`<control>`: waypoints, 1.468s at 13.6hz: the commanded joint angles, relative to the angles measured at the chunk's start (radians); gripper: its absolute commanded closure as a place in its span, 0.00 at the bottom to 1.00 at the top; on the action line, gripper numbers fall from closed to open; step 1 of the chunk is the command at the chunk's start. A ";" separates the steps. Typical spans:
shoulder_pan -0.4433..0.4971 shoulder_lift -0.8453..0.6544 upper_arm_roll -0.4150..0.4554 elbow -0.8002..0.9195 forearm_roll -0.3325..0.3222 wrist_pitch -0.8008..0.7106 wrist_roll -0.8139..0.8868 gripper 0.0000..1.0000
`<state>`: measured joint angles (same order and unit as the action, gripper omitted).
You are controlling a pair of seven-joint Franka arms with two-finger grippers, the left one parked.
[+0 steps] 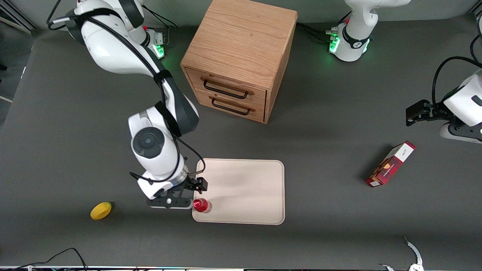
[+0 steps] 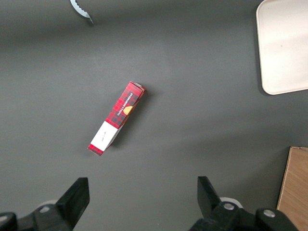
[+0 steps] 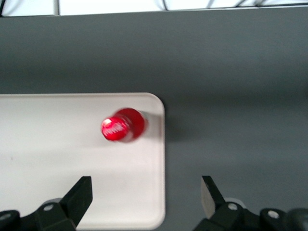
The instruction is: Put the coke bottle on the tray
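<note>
The coke bottle [image 1: 202,205] stands upright on the tray [image 1: 248,188], close to its corner; the gripper [image 1: 180,195] hangs beside it, fingers wide apart, holding nothing. The gripper is already clear of it

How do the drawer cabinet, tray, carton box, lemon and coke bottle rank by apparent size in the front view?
1. drawer cabinet
2. tray
3. carton box
4. lemon and coke bottle: too alike to rank.

The open end effector hangs beside the bottle.
</note>
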<state>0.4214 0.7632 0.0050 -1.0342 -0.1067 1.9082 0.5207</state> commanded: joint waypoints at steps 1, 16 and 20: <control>-0.051 -0.196 0.007 -0.183 -0.002 -0.076 -0.089 0.00; -0.412 -0.710 0.013 -0.420 0.067 -0.409 -0.483 0.00; -0.394 -0.673 0.009 -0.395 0.073 -0.408 -0.467 0.00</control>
<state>0.0212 0.0510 0.0214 -1.4736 -0.0517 1.5117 0.0290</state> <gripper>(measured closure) 0.000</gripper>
